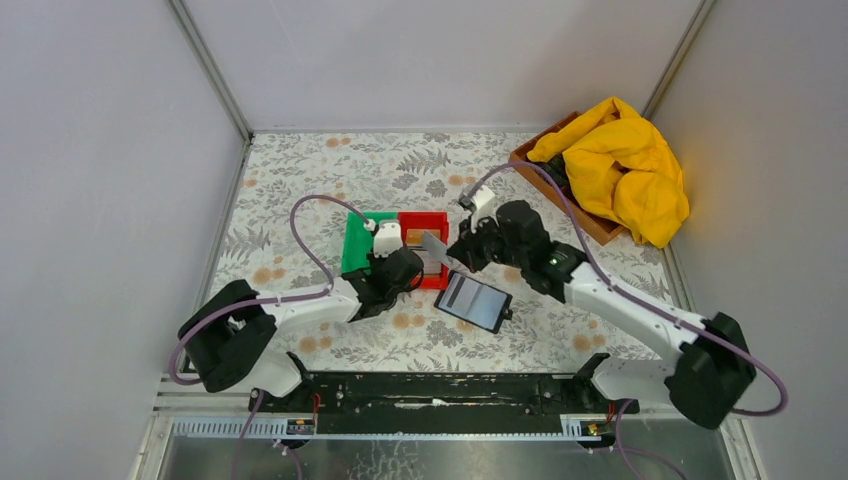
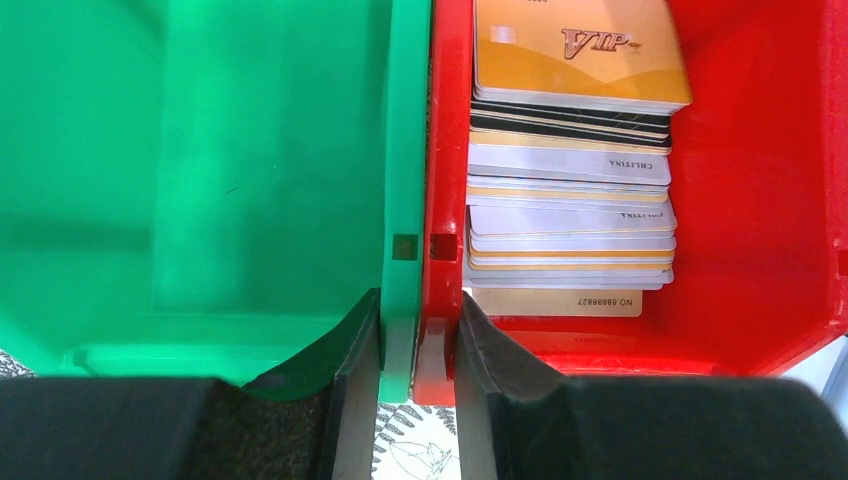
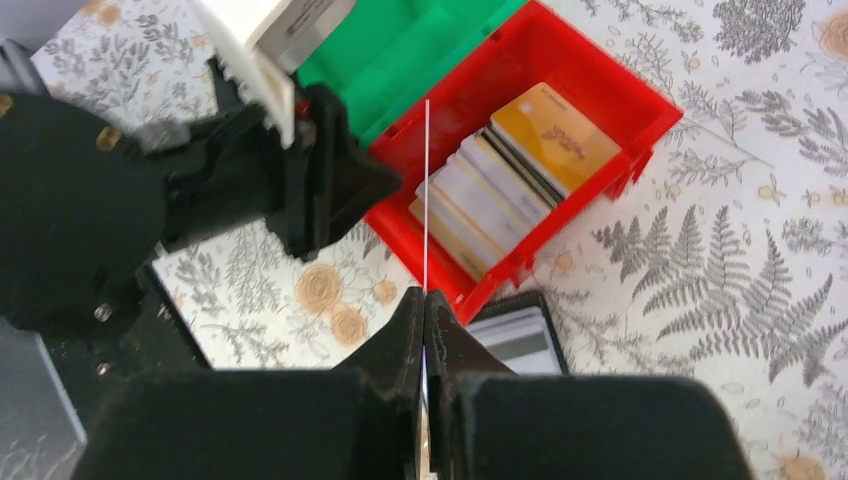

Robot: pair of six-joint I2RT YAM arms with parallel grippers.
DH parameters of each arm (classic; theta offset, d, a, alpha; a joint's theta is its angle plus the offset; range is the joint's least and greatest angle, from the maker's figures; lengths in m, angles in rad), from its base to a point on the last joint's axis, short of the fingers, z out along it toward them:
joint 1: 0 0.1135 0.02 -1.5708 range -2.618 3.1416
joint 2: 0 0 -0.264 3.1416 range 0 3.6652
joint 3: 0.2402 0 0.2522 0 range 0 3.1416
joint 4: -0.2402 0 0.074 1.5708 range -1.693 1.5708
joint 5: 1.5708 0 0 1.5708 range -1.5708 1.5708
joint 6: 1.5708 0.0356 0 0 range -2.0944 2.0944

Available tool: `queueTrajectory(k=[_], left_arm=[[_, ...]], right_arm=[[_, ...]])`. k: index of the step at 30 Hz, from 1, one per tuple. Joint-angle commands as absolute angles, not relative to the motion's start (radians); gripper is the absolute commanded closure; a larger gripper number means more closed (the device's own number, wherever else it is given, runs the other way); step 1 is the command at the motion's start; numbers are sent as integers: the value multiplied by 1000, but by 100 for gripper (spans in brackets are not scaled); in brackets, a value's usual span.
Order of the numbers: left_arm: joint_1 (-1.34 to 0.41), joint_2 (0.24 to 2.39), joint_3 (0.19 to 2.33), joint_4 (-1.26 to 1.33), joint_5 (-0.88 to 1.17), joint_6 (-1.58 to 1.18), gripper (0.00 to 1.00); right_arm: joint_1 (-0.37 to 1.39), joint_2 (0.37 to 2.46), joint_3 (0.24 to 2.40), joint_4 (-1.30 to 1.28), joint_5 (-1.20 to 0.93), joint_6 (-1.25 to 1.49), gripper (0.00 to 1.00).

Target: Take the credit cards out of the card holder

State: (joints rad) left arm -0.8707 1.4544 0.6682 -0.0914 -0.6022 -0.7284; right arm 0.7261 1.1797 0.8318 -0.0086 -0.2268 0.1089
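The black card holder (image 1: 475, 300) lies open on the table just right of the red bin (image 1: 432, 222), showing a grey sleeve (image 3: 515, 340). Several credit cards (image 2: 570, 180) are stacked inside the red bin, a gold one on top (image 3: 555, 135). My right gripper (image 3: 425, 297) is shut on one grey card (image 1: 434, 243), seen edge-on as a thin white line (image 3: 426, 200) above the red bin. My left gripper (image 2: 418, 320) is clamped across the adjoining walls of the green bin (image 2: 250, 150) and the red bin (image 2: 770, 200) at their near end.
A wooden box holding a crumpled yellow cloth (image 1: 620, 170) sits at the back right. The green bin (image 1: 358, 245) has nothing in it. White enclosure walls close in both sides and the back. A black rail (image 1: 430, 390) runs along the near edge.
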Motion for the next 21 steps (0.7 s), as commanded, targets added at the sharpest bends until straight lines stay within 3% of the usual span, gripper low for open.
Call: queueTrajectory(k=[1, 21], left_arm=[[-890, 1463, 593, -189, -486, -825, 100], [-900, 1339, 496, -206, -459, -830, 100]], right_arm=[[722, 1315, 971, 39, -208, 24, 100], [718, 1837, 1347, -76, -161, -197, 100]])
